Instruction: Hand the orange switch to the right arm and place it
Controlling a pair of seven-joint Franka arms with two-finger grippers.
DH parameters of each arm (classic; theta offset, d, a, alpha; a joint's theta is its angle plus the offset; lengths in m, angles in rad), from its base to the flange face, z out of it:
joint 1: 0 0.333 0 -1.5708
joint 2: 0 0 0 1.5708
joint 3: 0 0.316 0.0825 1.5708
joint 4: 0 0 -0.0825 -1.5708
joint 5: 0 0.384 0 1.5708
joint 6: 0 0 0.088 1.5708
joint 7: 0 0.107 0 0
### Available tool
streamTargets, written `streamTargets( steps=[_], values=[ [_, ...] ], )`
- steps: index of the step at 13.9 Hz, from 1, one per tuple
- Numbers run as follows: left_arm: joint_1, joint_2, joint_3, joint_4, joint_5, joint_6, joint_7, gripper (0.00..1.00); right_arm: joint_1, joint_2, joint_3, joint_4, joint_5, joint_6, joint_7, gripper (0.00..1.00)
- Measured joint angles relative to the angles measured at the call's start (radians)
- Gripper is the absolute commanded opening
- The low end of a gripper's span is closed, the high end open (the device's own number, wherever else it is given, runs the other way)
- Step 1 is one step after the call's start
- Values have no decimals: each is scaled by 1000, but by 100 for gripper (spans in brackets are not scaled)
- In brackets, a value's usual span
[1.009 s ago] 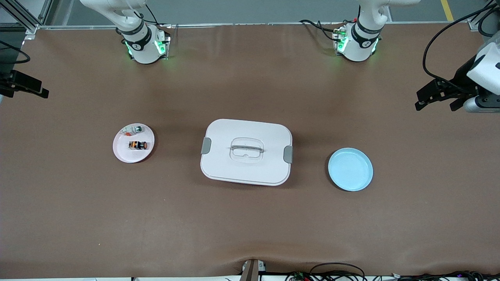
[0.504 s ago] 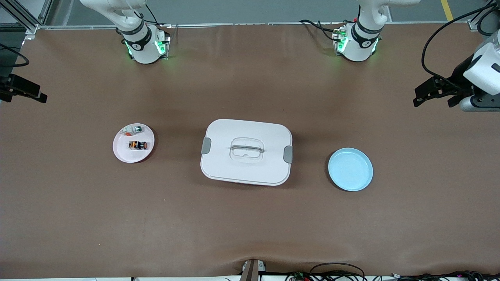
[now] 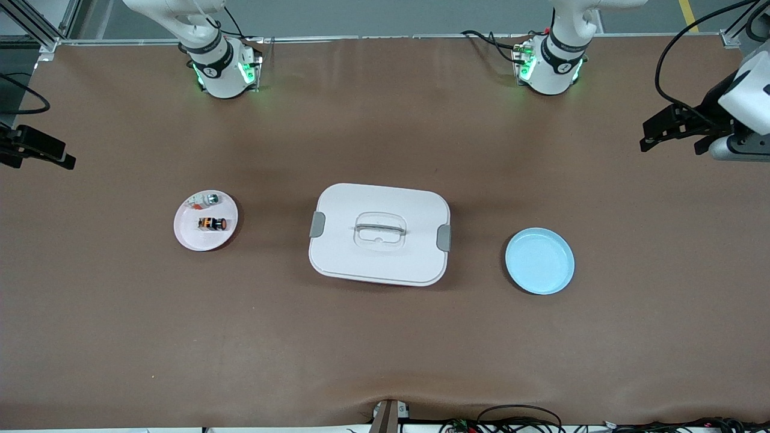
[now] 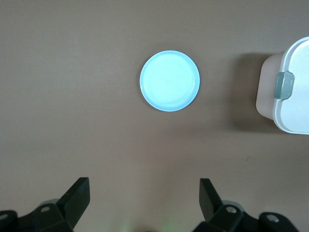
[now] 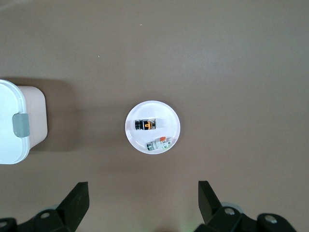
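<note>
You have the orange switch [image 3: 211, 224] lying on its side on the small white plate [image 3: 190, 239], toward the right arm's end of the worktop [image 3: 385, 337], untouched by either arm. Just beside it on the same plate, farther from the front camera, sits a whitish-silver part [image 3: 203, 200] with a red-orange patch; do not mistake it for the target. In the right wrist view the switch [image 5: 146, 124] shows its black body and orange band clearly.

The white lidded box [image 3: 379, 234] with grey latches sits at the middle of the worktop, between the white plate and the empty blue plate [image 3: 539, 260], which lies toward the left arm's end.

Both arms are held high and out at the worktop's ends, probably so each wrist camera looks straight down on its own plate. The left gripper [image 3: 672, 129] hangs over bare worktop at the left arm's end; the left wrist view shows its fingers [image 4: 77, 195] spread wide with nothing between them. The right gripper [image 3: 37, 147] hangs over its own end; its fingers [image 5: 76, 199] are likewise wide apart and empty.

Nothing of the task looks started. Since the switch lies at the right arm's end, judge carefully which arm should make the first pick.
</note>
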Motion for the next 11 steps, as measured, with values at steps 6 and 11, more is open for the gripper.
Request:
streamTargets(
  steps=[6, 11],
  values=[
    [0, 0, 0, 4, 0, -3, 0, 100, 0, -89, 1, -136, 0, 94, 0, 100],
    [0, 0, 0, 4, 0, -3, 0, 100, 0, -114, 4, -158, 0, 99, 0, 100]
  ],
)
